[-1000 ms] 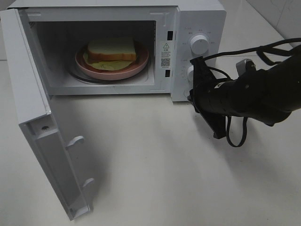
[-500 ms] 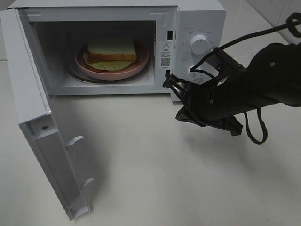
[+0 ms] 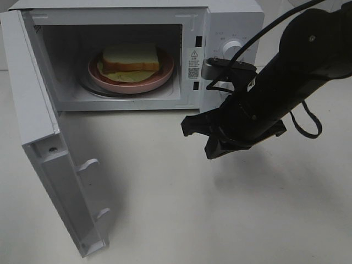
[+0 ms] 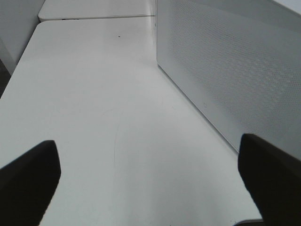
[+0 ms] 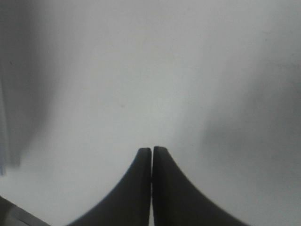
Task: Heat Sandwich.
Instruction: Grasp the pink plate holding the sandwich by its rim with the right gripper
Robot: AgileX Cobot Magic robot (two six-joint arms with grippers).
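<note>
The right end effector, pinched together and empty, has swung left from the microwave dials over the table, sandwich unmoved.

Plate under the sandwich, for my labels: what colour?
The plate is pink, best seen in the exterior high view.

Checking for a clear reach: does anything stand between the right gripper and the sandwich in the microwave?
Nothing visible does. The white-bread sandwich sits on a pink round plate inside the white microwave, whose door stands wide open at the left. The shut right gripper hovers over the white table in front.
</note>
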